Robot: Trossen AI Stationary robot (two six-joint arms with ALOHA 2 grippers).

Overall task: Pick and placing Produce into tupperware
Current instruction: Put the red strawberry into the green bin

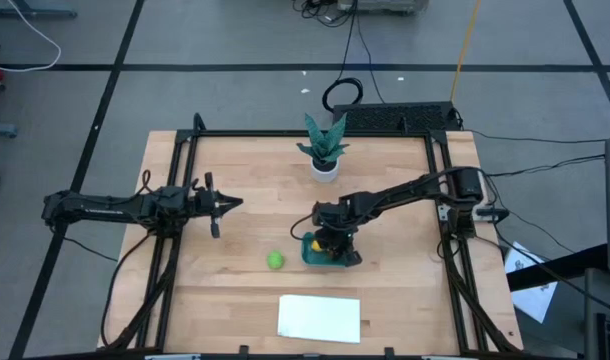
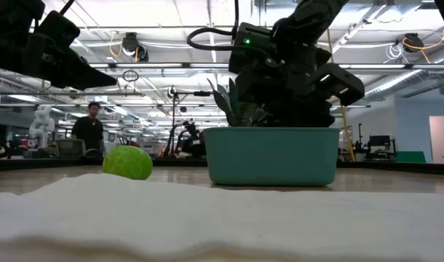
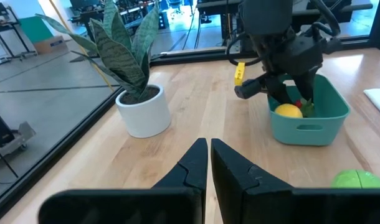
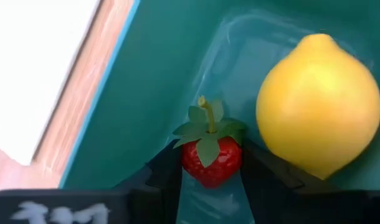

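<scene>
Wooden counter [image 1: 245,300]: right end effector [image 4: 210,180] part open around strawberry [image 4: 211,158] inside tupperware [image 4: 159,74], touching lemon [image 4: 318,102]. Lime [image 1: 275,261] outside. Left end effector [image 3: 209,165] together, idle. Risk: strawberry stuck to fingers on release, dragged back out.

Even, bright light falls from the ceiling lamps [image 2: 132,44] seen in the low view, leaving only soft, short shadows on the pale wooden table [image 1: 245,180]. In that low view the flat white rectangular sheet [image 2: 222,218] fills the foreground as an out-of-focus blur, and the arms overhead read as dark silhouettes. Up close in the right wrist view, the smooth yellow toy lemon [image 4: 319,102] carries a soft highlight and the white area at the picture's corner is washed out.
</scene>
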